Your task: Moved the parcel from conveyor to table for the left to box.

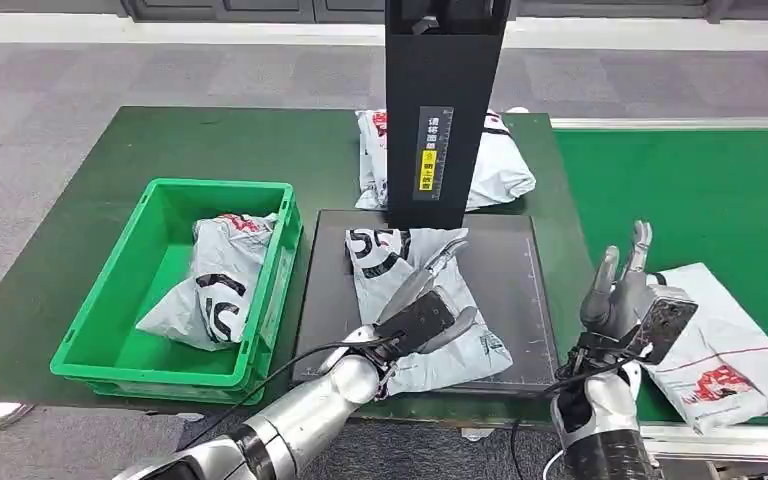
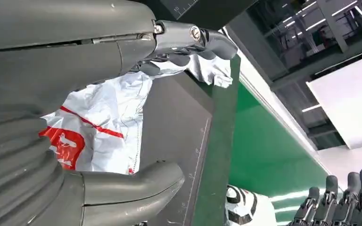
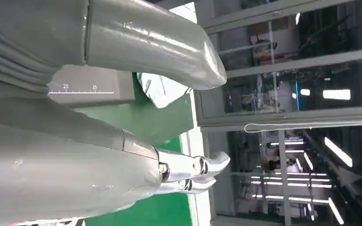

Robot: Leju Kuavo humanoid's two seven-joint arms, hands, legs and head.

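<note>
A white parcel (image 1: 385,265) with black and red print lies on the dark weighing plate (image 1: 510,290) in the middle of the green table. My left hand (image 1: 425,310) lies over it with its fingers stretched out and gripping nothing. The left wrist view shows that parcel (image 2: 108,122) under the spread fingers and thumb of the left hand (image 2: 75,61). My right hand (image 1: 625,295) is raised at the conveyor's near edge with its fingers apart and empty. Just to its right, a second white parcel (image 1: 735,355) lies on the green conveyor (image 1: 700,190).
A green bin (image 1: 110,345) at the table's left holds another parcel (image 1: 220,285). A black upright column (image 1: 440,110) stands behind the plate, with one more parcel (image 1: 505,165) behind it. The table's front edge is close to my arms.
</note>
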